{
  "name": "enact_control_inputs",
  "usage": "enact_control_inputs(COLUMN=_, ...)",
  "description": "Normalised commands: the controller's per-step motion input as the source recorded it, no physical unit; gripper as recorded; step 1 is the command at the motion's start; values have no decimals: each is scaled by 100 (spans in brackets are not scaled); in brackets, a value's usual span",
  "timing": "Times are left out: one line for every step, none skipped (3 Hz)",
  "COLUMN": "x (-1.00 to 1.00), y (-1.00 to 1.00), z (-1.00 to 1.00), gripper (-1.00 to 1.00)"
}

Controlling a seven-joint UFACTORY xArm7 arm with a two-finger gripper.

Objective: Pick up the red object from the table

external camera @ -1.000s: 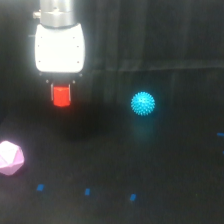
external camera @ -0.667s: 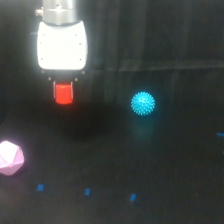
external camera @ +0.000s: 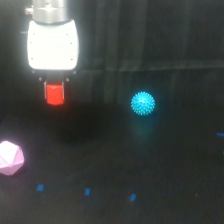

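Note:
The red object [external camera: 55, 93] is a small bright red-orange block held under my white gripper [external camera: 55, 86] at the upper left of the exterior view. It hangs above the dark table [external camera: 150, 170], with a faint shadow on the surface below it. My gripper's fingers are dark and hard to make out against the background, but they are shut on the block's sides.
A cyan spiky ball [external camera: 143, 103] lies on the table to the exterior view's right of the gripper. A pink faceted polyhedron [external camera: 10, 157] lies at the left edge. Small blue marks [external camera: 87, 191] dot the front of the table.
My gripper has moved a little to the exterior view's left with the red object in it. The ball and the polyhedron have not moved.

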Motion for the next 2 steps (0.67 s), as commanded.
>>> enact_control_inputs(x=47, y=4, z=-5, gripper=-100)
enact_control_inputs(x=4, y=12, z=2, gripper=-100)
